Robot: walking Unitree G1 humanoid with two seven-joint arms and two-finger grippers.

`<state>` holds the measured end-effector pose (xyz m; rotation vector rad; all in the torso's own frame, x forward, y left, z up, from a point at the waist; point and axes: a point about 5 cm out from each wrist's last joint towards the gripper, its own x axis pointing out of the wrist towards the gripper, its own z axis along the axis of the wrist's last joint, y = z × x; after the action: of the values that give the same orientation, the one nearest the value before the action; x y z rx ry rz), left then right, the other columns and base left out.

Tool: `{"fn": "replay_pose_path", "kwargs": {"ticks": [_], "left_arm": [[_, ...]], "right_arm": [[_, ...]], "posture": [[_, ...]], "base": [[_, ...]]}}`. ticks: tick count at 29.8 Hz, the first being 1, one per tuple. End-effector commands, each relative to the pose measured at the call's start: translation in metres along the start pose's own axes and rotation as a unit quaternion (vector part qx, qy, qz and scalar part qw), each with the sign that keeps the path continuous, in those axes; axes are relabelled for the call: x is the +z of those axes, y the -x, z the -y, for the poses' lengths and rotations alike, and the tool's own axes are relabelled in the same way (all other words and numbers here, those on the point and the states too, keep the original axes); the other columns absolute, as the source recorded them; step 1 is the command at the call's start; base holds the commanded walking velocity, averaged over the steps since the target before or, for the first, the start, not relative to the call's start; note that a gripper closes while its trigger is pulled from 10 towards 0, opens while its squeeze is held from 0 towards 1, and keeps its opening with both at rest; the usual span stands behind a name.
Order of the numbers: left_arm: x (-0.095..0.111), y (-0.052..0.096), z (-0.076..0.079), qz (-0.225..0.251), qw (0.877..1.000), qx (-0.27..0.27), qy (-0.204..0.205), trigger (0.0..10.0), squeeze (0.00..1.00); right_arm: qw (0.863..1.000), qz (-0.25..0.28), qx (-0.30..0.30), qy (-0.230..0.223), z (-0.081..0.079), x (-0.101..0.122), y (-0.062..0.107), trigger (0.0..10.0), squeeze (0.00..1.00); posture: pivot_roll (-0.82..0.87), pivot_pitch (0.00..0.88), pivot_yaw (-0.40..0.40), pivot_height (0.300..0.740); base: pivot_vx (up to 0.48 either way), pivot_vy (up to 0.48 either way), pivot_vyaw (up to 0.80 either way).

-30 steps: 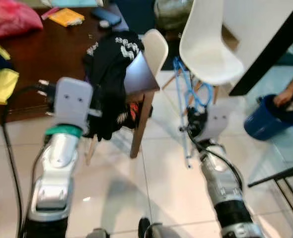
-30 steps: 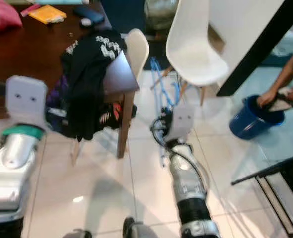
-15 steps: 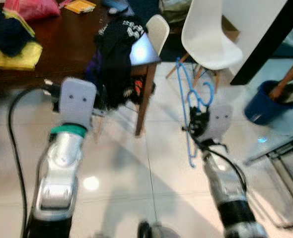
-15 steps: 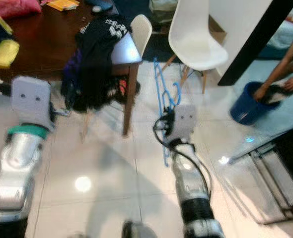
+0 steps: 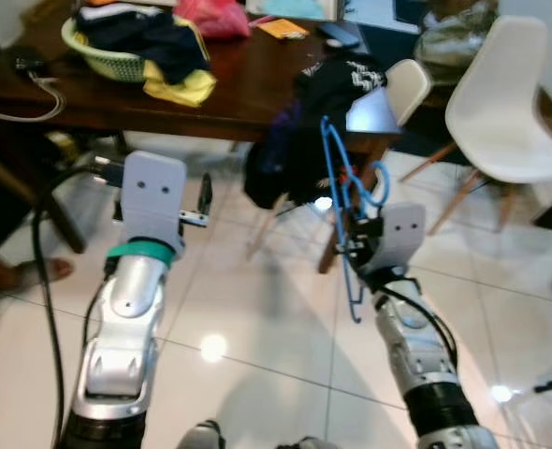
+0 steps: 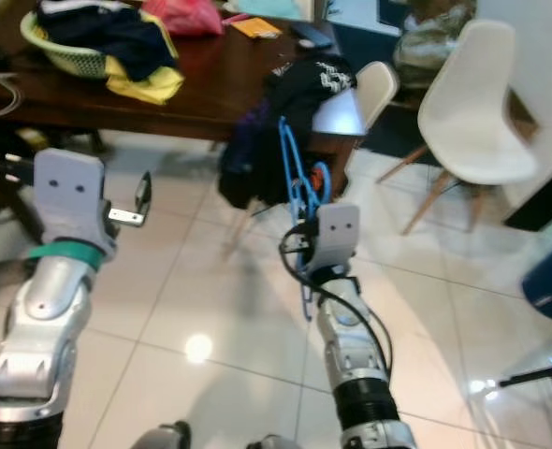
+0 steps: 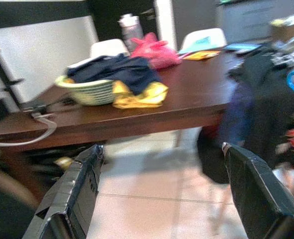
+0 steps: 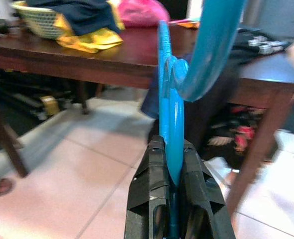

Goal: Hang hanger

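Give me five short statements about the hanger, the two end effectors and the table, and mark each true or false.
1. The right end effector is shut on the blue hanger. True.
2. The left end effector holds a shirt. False: its fingers are open and hold nothing.
3. A basket of clothes sits on the dark wooden table. True.
4. The hanger lies flat on the floor. False: it is held up above the tiles.
5. Dark clothes hang off the table's corner. True.
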<state>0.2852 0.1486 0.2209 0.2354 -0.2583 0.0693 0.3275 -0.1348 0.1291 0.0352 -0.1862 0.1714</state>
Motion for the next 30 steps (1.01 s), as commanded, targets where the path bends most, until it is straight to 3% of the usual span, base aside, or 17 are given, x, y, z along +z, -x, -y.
{"fn": "replay_pose_path", "kwargs": {"ticks": [1, 16, 30], "left_arm": [[0.003, 0.000, 0.003, 0.001, 1.000, -0.006, 0.003, 10.0, 0.00], [0.007, -0.002, 0.002, 0.009, 1.000, 0.000, 0.005, 10.0, 0.00], [0.016, -0.006, 0.004, 0.025, 1.000, -0.002, 0.009, 10.0, 0.00]], "right_arm": [[1.000, -0.007, -0.006, 0.003, 0.004, -0.002, 0.002, 10.0, 0.00], [1.000, -0.006, -0.010, 0.001, 0.005, -0.002, 0.002, 10.0, 0.00], [0.999, -0.001, -0.029, -0.016, 0.011, 0.001, 0.000, 10.0, 0.00]], "posture": [[0.09, 0.059, -0.042, 0.740], [0.09, 0.058, -0.042, 0.740], [0.08, 0.053, -0.045, 0.740]], "base": [[0.000, 0.000, 0.80], [0.000, 0.000, 0.79], [0.383, 0.288, 0.00]]}}
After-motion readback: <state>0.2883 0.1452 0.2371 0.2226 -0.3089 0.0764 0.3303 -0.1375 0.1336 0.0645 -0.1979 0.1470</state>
